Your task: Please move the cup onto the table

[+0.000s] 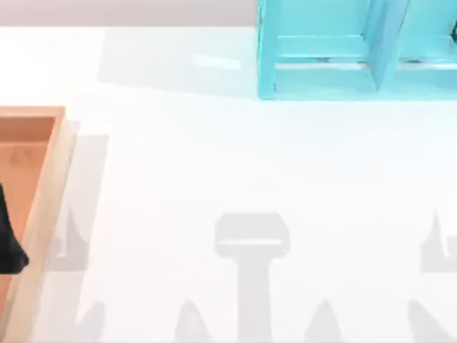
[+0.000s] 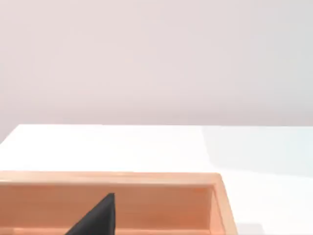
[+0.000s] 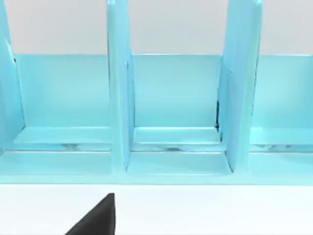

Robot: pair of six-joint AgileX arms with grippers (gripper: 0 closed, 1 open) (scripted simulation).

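Observation:
The cup is out of view. The white table [image 1: 214,157] spreads across the top view and also appears in the left wrist view [image 2: 122,147]. A dark part of my left gripper [image 1: 8,239] hangs over the orange-brown wooden tray [image 1: 44,207] at the table's left edge. In the left wrist view a black tip of the left gripper [image 2: 98,218] sits in front of the tray's inner wall [image 2: 146,205]. A black tip of my right gripper [image 3: 98,218] hovers over the table, facing the light blue shelf unit [image 3: 176,98].
The light blue shelf unit [image 1: 321,50] stands at the back right of the table, split by upright dividers into open compartments. The wooden tray has a raised rim [image 2: 122,177]. Grey shadows of the arms lie on the table's front half.

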